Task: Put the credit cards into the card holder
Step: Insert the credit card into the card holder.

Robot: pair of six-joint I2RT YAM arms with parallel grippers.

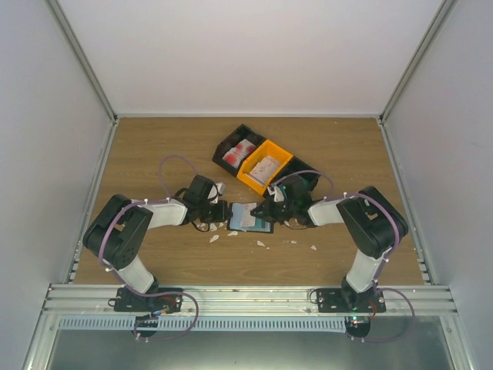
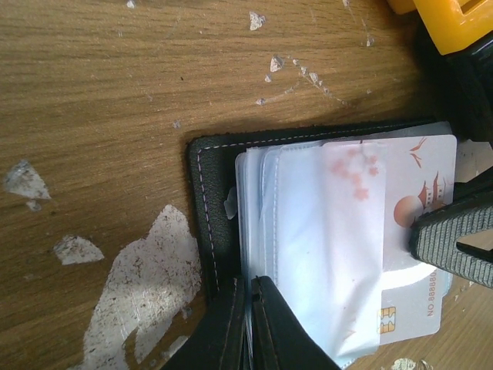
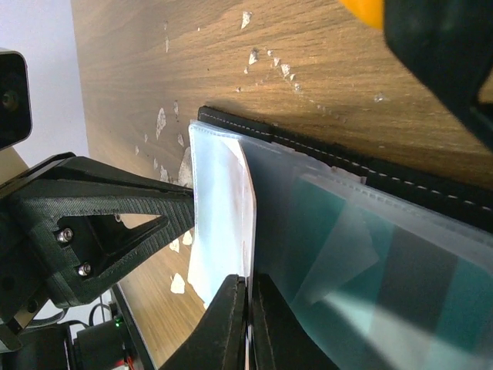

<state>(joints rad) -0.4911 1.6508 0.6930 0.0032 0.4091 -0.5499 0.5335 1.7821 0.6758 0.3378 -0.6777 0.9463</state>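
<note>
The black card holder (image 1: 250, 218) lies open on the table between both grippers, its clear sleeves fanned out (image 2: 208, 208). My left gripper (image 2: 253, 324) is shut on the edge of a clear sleeve (image 2: 323, 254). A pale pinkish-white credit card (image 2: 416, 177) with blossoms and a pagoda sits partly inside that sleeve. My right gripper (image 3: 248, 324) is shut on this card's edge (image 3: 219, 223). Teal cards (image 3: 370, 270) show inside other sleeves. The red-and-white cards (image 1: 239, 153) lie in the black bin.
A black bin (image 1: 228, 146) and an orange bin (image 1: 279, 154) holding pale cards stand behind the holder; another black bin (image 1: 304, 179) is partly hidden by the right arm. White scraps (image 1: 214, 238) dot the wood. Enclosure walls stand on both sides.
</note>
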